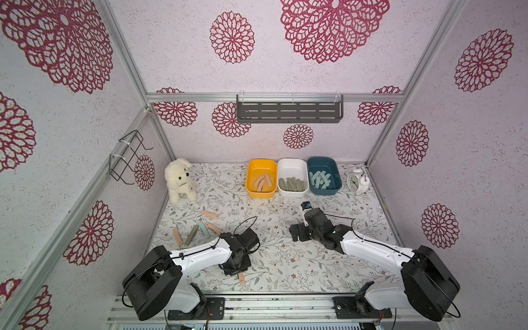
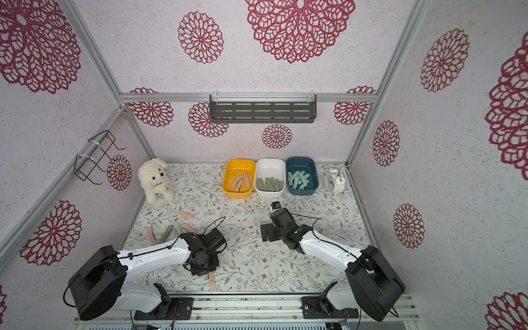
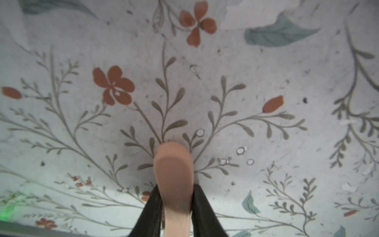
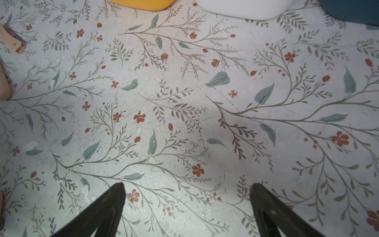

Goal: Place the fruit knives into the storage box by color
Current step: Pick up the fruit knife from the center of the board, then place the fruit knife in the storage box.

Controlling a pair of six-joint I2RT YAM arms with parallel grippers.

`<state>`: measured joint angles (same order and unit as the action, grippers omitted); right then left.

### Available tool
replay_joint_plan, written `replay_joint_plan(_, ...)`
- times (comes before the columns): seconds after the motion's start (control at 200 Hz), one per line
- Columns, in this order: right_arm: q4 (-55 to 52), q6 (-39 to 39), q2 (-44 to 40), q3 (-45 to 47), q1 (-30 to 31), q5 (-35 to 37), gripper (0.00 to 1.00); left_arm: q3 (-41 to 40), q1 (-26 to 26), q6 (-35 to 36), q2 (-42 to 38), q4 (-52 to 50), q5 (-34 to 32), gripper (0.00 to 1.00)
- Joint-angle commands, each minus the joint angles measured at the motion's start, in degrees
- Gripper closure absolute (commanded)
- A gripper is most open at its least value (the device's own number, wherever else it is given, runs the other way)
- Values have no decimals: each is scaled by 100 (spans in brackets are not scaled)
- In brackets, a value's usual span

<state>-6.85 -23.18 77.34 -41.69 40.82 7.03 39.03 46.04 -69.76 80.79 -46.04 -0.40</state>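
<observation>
My left gripper [image 3: 175, 192] is shut on a peach-pink fruit knife [image 3: 174, 170], low over the table's near edge. The knife's end sticks out from under the wrist in both top views [image 1: 241, 277]. My right gripper [image 4: 187, 186] stands open over bare table in front of the storage box, with nothing between its fingers. The storage box is three tubs at the back. The yellow one [image 1: 261, 163] holds peach knives, the white one [image 1: 292, 161] olive knives, the teal one [image 1: 321, 160] mint knives. Several loose knives [image 1: 204, 230] lie at the table's left.
A white plush dog [image 1: 179, 180] sits at the back left. A white alarm clock [image 1: 355, 180] stands right of the tubs. A grey slotted shelf [image 1: 288, 111] hangs on the back wall and a wire rack [image 1: 125, 157] on the left wall.
</observation>
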Motion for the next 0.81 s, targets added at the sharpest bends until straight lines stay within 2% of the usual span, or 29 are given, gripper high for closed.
replay_joint_plan(0.0, -119, -48, 28, -290, 23, 132, 1, 197, -89, 249, 151, 264, -156, 77)
replay_joint_plan(0.08, -142, -53, 68, -437, 23, 174, 1, 437, -204, 511, 236, 160, -195, 84)
replay_joint_plan(0.35, -435, 264, 338, -975, -34, 403, 1, 1967, -1324, 1841, 888, -123, -205, 87)
replay_joint_plan(0.51, -294, 292, 515, -1130, -147, 340, 1, 3605, -1817, 2699, 1839, -636, -172, 89)
replay_joint_plan(0.645, -188, 344, 756, -1329, -235, 244, 1, 5388, -2102, 3404, 2780, -1264, -128, 92)
replay_joint_plan(0.801, -48, 358, 912, -1438, -361, 117, 1, 7430, -2334, 3870, 4039, -1804, -174, 92)
